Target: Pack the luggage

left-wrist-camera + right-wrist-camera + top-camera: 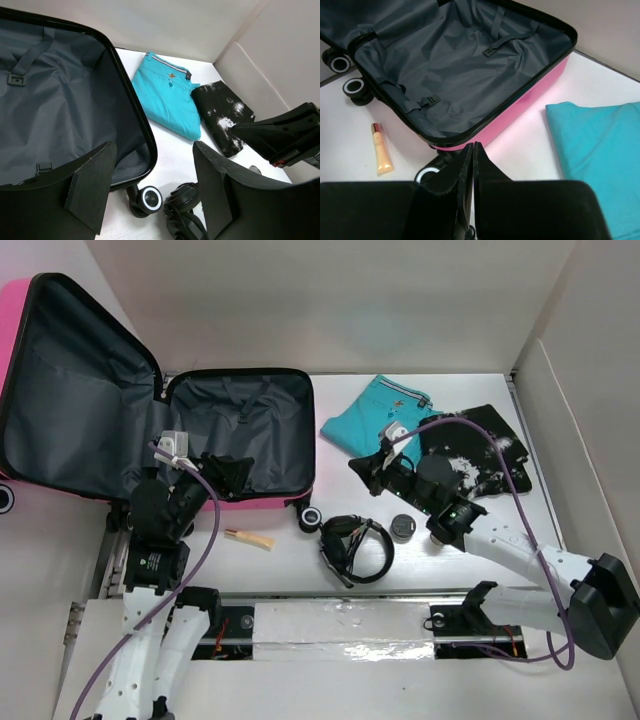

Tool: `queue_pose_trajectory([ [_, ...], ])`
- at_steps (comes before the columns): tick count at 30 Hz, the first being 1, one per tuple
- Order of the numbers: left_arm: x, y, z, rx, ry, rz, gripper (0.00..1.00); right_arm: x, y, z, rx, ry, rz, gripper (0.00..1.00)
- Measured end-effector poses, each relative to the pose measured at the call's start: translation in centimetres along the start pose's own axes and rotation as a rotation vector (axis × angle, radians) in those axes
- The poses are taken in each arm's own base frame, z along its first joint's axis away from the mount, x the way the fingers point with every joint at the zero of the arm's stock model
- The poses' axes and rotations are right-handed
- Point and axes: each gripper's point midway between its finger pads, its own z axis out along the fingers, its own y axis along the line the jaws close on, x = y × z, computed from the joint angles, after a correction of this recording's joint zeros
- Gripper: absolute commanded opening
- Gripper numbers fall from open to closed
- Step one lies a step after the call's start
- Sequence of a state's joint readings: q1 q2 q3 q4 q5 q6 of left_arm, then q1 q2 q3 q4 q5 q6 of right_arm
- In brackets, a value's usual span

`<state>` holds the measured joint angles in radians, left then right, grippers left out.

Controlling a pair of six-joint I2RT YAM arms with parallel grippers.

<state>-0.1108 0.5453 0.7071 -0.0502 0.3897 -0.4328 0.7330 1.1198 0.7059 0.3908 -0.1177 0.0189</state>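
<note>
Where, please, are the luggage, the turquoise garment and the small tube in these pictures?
luggage (250, 410): top view, grey lining.
turquoise garment (167, 102): left wrist view, middle of fabric.
small tube (382, 157): right wrist view, its body.

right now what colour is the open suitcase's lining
Dark grey fabric lining in the glossy pink hard-shell suitcase; clearest in the right wrist view.

White table (290, 558), open luggage (250, 420), teal garment (372, 417), black patterned garment (492, 455), headphones (356, 548), round tin (403, 527), tube (250, 537)

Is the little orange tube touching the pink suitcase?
Apart. The right wrist view shows bare white table between the small peach squeeze tube and the open glossy pink hard-shell suitcase; the top view agrees.
</note>
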Motion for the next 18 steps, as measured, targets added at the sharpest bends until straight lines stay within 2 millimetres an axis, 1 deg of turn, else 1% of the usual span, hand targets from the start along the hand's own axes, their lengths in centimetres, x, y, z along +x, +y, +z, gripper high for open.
queue_pose_trajectory([
  [1, 0.0, 0.0, 0.0, -0.002, 0.0, 0.003, 0.5, 0.1, 0.2, 0.0, -0.008, 0.002, 0.0, 0.0],
  [2, 0.0, 0.1, 0.0, -0.006, 0.0, 0.003, 0.31, 0.2, 0.6, 0.1, -0.018, 0.006, -0.002, 0.0],
  [4, -0.1, 0.0, -0.2, -0.004, -0.005, 0.003, 0.17, 0.6, 1.5, 0.3, -0.047, 0.016, -0.014, 0.0],
  [5, -0.2, -0.1, -0.2, 0.003, -0.012, 0.008, 0.03, 0.7, 2.0, 0.5, -0.063, 0.02, -0.021, 0.0],
  [6, -0.4, -0.3, -0.3, 0.008, -0.018, 0.009, 0.0, 0.8, 2.6, 0.7, -0.08, 0.025, -0.027, 0.0],
  [8, -0.8, -0.6, -0.5, 0.014, -0.03, 0.017, 0.0, 0.9, 4.0, 1.4, -0.118, 0.044, -0.035, 0.0],
  [10, -1.5, -1.1, -0.7, 0.024, -0.05, 0.023, 0.0, 0.5, 5.9, 2.3, -0.159, 0.054, -0.044, 0.0],
  [12, -2.4, -1.7, -1.1, 0.037, -0.073, 0.026, 0.0, 0.3, 8.6, 3.2, -0.21, 0.062, -0.053, 0.0],
  [13, -2.9, -2.1, -1.2, 0.041, -0.085, 0.027, 0.0, 0.3, 10.3, 3.7, -0.243, 0.065, -0.055, 0.0],
  [14, -3.5, -2.4, -1.4, 0.046, -0.098, 0.027, 0.07, 0.4, 12.0, 4.0, -0.274, 0.071, -0.058, 0.0],
  [16, -4.9, -3.2, -1.9, 0.052, -0.136, 0.031, 0.2, 1.3, 15.4, 4.7, -0.328, 0.094, -0.061, 0.01],
  [17, -5.7, -3.6, -2.3, 0.056, -0.157, 0.033, 0.3, 2.2, 17.0, 5.1, -0.35, 0.114, -0.064, 0.05],
  [18, -6.3, -4.0, -2.7, 0.058, -0.179, 0.038, 0.35, 3.3, 18.3, 5.4, -0.369, 0.141, -0.065, 0.18],
])
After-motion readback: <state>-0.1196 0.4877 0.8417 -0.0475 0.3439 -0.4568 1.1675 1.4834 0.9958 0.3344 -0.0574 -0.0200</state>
